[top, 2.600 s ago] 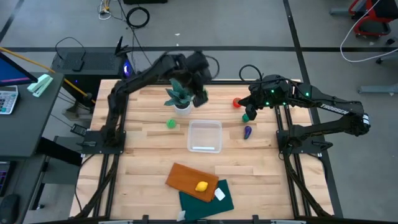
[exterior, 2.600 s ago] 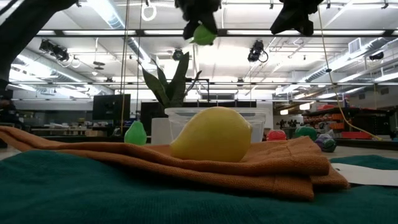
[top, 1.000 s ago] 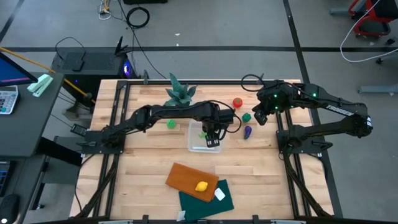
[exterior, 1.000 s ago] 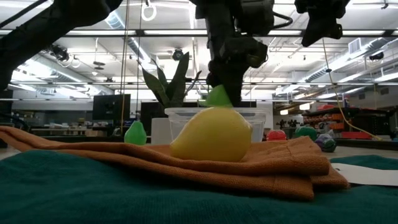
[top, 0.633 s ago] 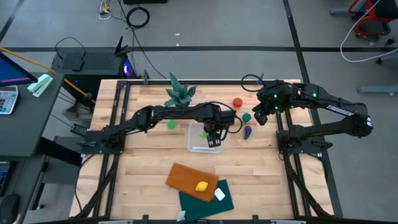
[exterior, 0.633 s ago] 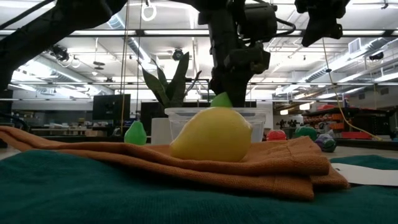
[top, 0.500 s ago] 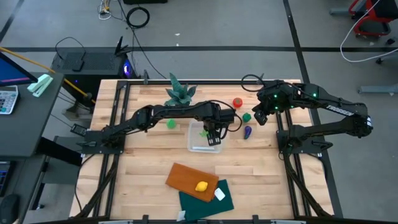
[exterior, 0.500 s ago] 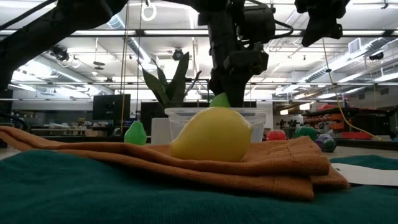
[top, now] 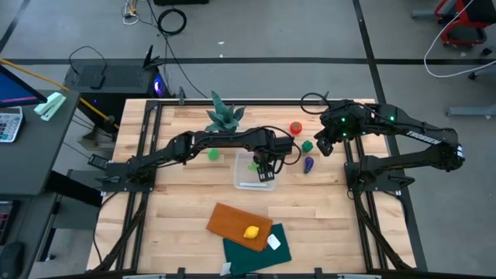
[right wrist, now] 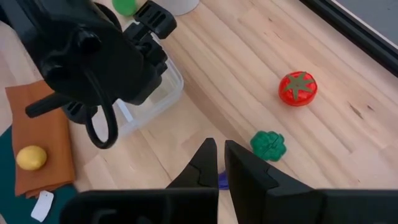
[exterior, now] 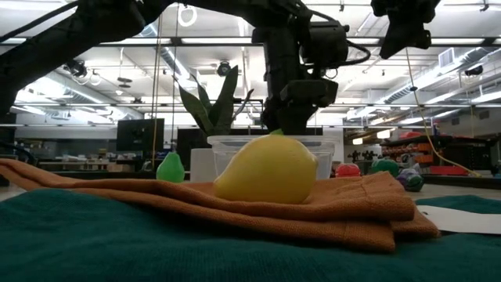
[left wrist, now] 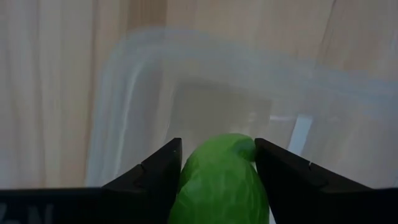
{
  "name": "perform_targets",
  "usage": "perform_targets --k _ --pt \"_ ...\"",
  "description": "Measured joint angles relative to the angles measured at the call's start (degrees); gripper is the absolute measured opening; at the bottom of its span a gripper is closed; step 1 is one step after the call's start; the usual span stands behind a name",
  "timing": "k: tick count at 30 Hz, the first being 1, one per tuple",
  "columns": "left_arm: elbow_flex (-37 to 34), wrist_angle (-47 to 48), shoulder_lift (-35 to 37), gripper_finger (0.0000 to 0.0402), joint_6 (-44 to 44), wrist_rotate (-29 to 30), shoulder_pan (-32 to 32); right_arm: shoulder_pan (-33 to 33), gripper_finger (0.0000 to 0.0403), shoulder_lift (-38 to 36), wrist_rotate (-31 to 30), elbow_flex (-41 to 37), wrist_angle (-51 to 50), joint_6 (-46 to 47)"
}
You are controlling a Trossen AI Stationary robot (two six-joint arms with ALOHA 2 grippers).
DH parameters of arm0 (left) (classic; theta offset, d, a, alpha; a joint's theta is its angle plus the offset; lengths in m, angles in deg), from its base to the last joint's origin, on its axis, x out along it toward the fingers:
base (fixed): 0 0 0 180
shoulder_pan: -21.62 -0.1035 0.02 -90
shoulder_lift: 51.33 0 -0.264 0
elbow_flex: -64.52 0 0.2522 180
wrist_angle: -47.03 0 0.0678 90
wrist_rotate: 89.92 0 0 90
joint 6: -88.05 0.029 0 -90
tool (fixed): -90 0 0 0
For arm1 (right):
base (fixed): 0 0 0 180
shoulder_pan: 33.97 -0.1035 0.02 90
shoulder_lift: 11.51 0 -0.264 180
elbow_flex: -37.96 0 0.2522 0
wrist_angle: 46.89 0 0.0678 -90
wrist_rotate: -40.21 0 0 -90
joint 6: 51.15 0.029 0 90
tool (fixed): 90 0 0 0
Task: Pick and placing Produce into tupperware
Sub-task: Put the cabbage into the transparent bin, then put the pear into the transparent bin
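A light green produce piece [left wrist: 222, 180] is pinched between the left gripper [left wrist: 217, 163] fingers, low inside the clear tupperware [top: 255, 170] at the desk [top: 186, 217] centre. At about two o'clock — well apart — the right gripper [right wrist: 221, 167] hovers, fingers pressed nearly together, over the purple piece [top: 308, 163], dark green piece [right wrist: 268, 144] and red tomato [right wrist: 298, 88].

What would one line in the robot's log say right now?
left gripper: shut on light green produce, over tupperware | right gripper: shut, waiting above purple produce

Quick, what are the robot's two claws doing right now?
Left gripper: closed on the light green produce, over the tupperware.
Right gripper: closed, holding nothing, above the table.
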Motion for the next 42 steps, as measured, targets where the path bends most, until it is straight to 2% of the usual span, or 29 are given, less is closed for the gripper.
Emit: perform_targets --k 9,22,32,42 --pt "0.0 -0.5 -0.2 0.0222 0.1 0.0 0.0 0.0 0.0 0.0 0.0 0.0 0.0 0.3" --pt "0.2 0.4 0.4 0.0223 1.4 0.0 -0.1 0.0 0.0 0.0 0.2 0.0 0.0 0.8" --pt "0.4 3.6 7.1 0.0208 0.7 0.2 -2.2 0.0 0.0 0.0 0.8 0.0 0.0 0.1" --pt "0.4 4.2 17.0 0.0207 -5.9 1.1 -4.7 0.0 0.0 0.0 0.4 0.0 0.0 -0.9"
